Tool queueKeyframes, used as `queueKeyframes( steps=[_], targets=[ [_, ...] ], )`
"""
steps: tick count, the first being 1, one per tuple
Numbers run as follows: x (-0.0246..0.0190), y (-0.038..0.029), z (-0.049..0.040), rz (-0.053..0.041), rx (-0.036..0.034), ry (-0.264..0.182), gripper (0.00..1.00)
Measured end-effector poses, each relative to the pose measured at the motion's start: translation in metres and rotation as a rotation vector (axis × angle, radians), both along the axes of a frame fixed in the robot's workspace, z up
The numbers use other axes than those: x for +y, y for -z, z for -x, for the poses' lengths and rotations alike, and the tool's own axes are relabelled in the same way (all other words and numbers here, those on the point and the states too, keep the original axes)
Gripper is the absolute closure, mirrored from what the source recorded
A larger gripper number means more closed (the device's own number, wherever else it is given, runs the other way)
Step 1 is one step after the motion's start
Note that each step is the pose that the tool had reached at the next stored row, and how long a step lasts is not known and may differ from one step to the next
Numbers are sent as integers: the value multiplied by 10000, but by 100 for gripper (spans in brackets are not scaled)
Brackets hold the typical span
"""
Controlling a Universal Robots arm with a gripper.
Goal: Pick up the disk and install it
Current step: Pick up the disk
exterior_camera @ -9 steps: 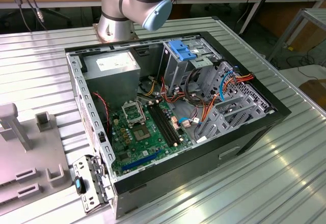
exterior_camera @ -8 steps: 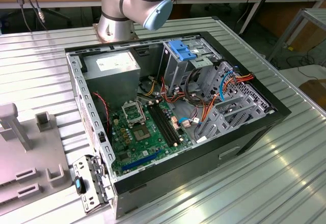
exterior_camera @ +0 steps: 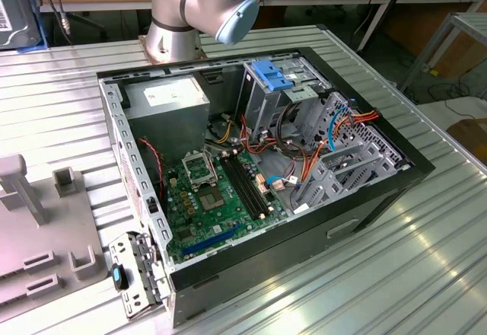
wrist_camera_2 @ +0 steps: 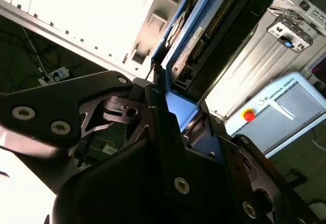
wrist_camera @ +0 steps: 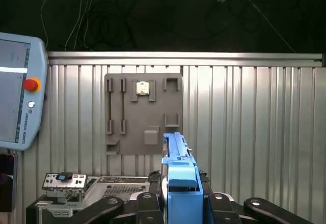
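**Disk in grip, not yet in the case**

Step, as I read it: the pick is done and the install is not. My gripper (wrist_camera: 181, 206) is closed on the disk (wrist_camera: 178, 165), with the jaws pressed in from either side near one end. The drive stands edge-on out of my grip, its blue carrier rail toward the first wrist view. The second wrist view shows the same clamp from close in, dark body and blue rail running away from the jaws.

The disk is well apart from everything else. Behind it lie the ribbed metal table (wrist_camera: 254, 132), the grey fixture board (wrist_camera: 142, 117) and the teach pendant (wrist_camera: 18, 91).

Exterior view: the open computer case (exterior_camera: 304, 236) sits mid-table, with my arm's base (exterior_camera: 171, 34) at about twelve o'clock of it. Inside, the tall drive cage (exterior_camera: 262, 110) stands at about one o'clock of the motherboard (exterior_camera: 205, 205), topped by a blue latch (exterior_camera: 274, 72). More metal bays (exterior_camera: 342, 160), threaded with orange and blue cables, lie around three o'clock.

What the install calls for, in my judgement:
- Turn the drive so its rails run square to an open bay.
- Keep it clear of those cables.

I cannot tell which bay is the one meant.
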State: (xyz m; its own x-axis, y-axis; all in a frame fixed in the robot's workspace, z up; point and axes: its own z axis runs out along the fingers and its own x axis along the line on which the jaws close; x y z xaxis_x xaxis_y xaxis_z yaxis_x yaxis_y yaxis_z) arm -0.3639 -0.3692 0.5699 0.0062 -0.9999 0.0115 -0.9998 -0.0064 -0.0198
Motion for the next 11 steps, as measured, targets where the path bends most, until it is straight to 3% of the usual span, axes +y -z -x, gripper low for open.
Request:
queueKeyframes(
  steps=[1, 3, 11],
  targets=[
    [0, 0, -75, 0, 1, 0, 63],
    [0, 1, -380, 0, 0, 0, 63],
    [0, 3, -815, 0, 1, 0, 63]
  ],
)
